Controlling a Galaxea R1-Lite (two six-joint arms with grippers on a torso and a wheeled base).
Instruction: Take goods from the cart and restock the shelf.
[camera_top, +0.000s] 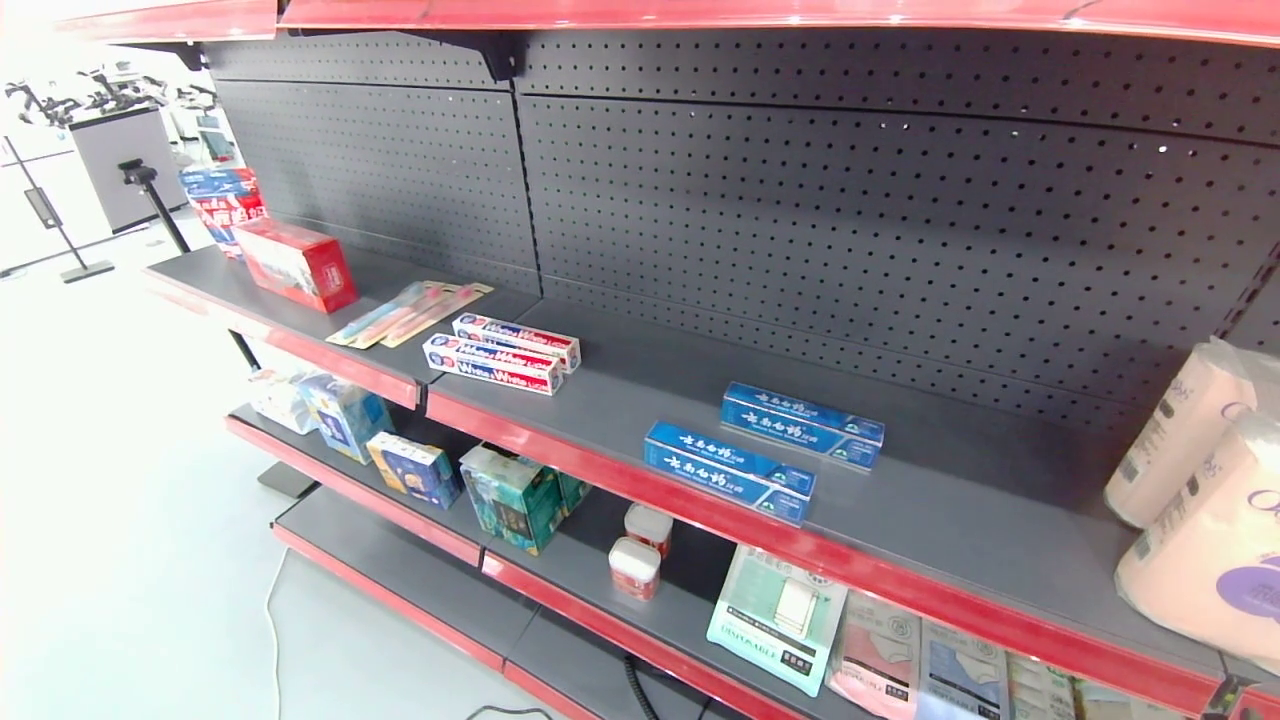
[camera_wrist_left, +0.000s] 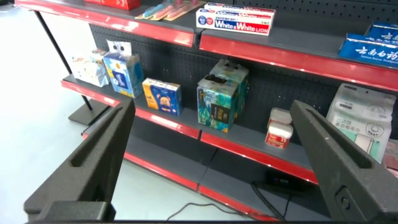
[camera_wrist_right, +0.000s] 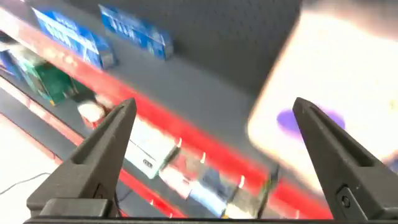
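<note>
The shelf (camera_top: 960, 490) is a grey board with a red front edge and a black pegboard back. Two blue toothpaste boxes (camera_top: 728, 470) lie near the middle of that board, one along the front edge and the other just behind it, parallel and apart. Toward the left end lie two white toothpaste boxes (camera_top: 492, 364), side by side and close together. Toothbrush packs (camera_top: 410, 312) lie just beyond them, and a red box (camera_top: 295, 263) sits farther on near the left corner. At the right end stand pink paper roll packs (camera_top: 1200, 500).

On the lower board a teal box (camera_top: 515, 497) stands near the front edge, with two small white jars (camera_top: 640, 550) beside it, a blue-and-yellow box (camera_top: 413, 468) toward the left end and flat packets (camera_top: 778, 618) toward the right end.

The left tool (camera_wrist_left: 211, 106) hangs in front of the lower board — its fingers wide apart, nothing between them. The right tool (camera_wrist_right: 214, 102) faces the shelf's front edge near the paper roll packs — fingers likewise spread, holding nothing
</note>
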